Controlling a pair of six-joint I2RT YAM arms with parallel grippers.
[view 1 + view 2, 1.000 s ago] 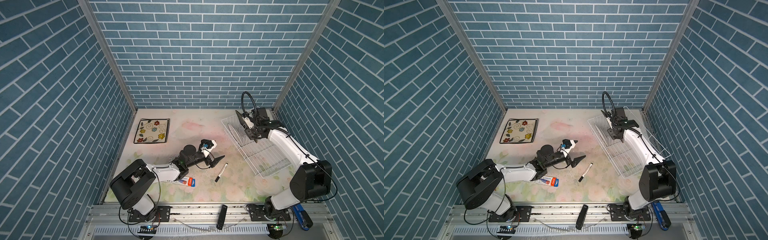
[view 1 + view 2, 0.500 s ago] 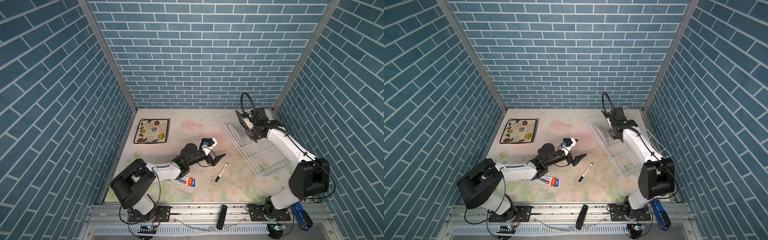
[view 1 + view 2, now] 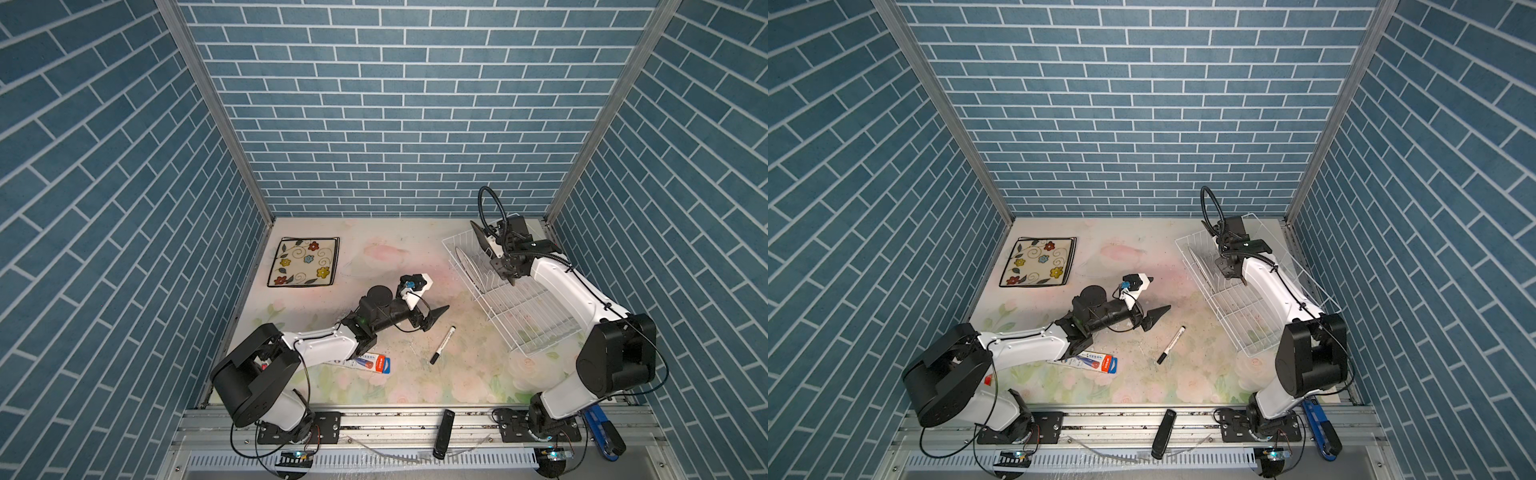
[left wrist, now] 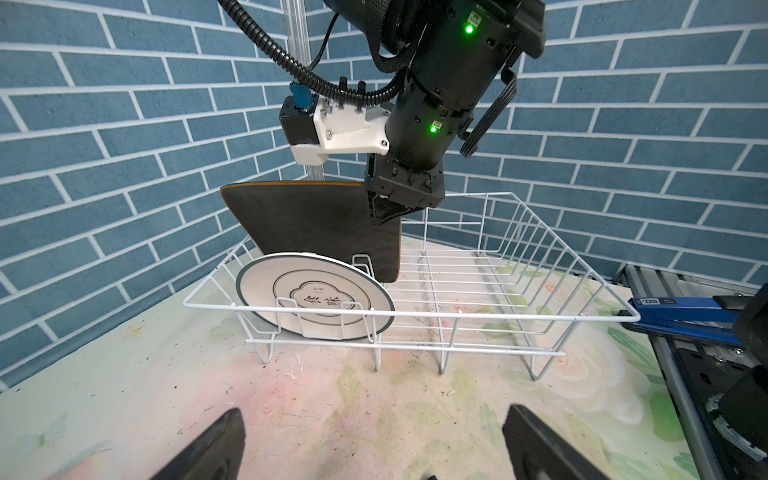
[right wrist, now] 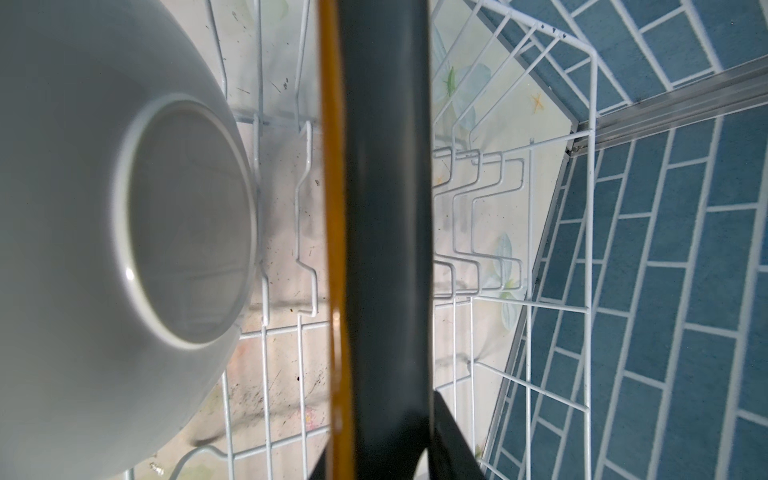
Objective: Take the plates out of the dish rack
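Blue brick-pattern walls enclose a floral-print table [image 3: 395,249].

Top views: the rack [image 3: 536,316] sits at the far right. A floral plate [image 3: 305,262] lies flat at the far left, outside the rack; whether others lie beneath it cannot be told. A black plate [image 3: 480,237] and a round plate [image 3: 465,266] stand on edge at the rack's far end. The right gripper [image 3: 496,255] is at the black plate's top edge. The left gripper [image 3: 432,305] hovers above mid-table, fingers spread, holding nothing, well apart from the rack.

Left wrist view: the black plate [image 4: 299,216] stands upright behind the round plate [image 4: 316,297], which leans in the prongs. The right gripper [image 4: 384,214] comes down from above onto an upper corner of the black plate. The left fingers [image 4: 220,449] are wide apart over bare table.

Right wrist view: the black plate's rim [image 5: 386,208] runs straight away from the camera, between the fingers. One finger [image 5: 453,436] lies against its dark face; the opposite one barely shows. Judged: the fingers are closing on the plate, not yet gripping it. The round plate [image 5: 104,208] stands just beside it, apart, with a prong between.

Assessment: the right arm is much the nearer and is closing on the plate edge-on, its plane in line with the gap between the fingers. Removal calls for a straight lift upward along the prongs. Any sideways swing risks striking the round plate.
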